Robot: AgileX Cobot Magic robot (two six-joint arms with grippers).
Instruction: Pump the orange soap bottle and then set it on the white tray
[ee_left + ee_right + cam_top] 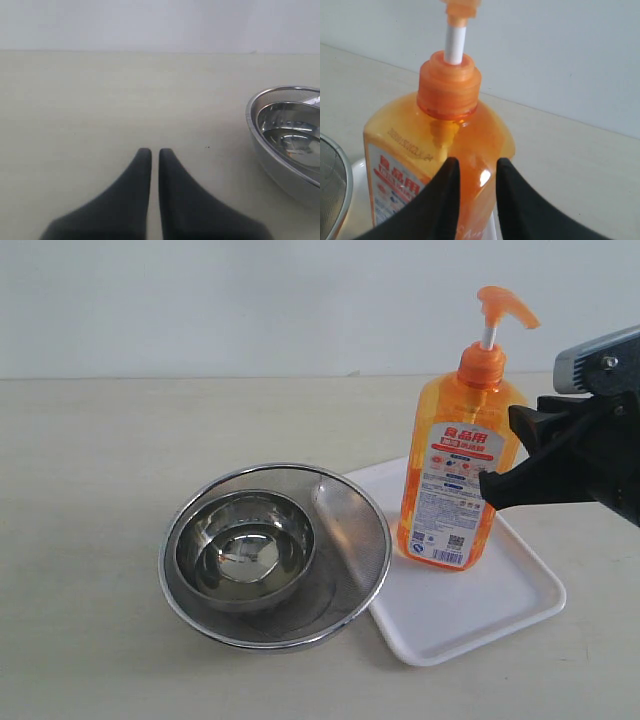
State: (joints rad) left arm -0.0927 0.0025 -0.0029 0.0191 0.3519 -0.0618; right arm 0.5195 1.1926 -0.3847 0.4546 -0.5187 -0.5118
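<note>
One beige tabletop (100,440), pale wall (200,300) behind, holds white tray (480,610) w/ bottle (450,490).

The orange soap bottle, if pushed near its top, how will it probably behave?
The orange soap bottle stands tall on a narrow base on the white tray, so a high push may tip it. It looks nearly full, so probably heavy for its size. Its glossy plastic could slip in a grip.

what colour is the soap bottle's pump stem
White stem on the tall translucent orange plastic bottle; right wrist view.
</note>
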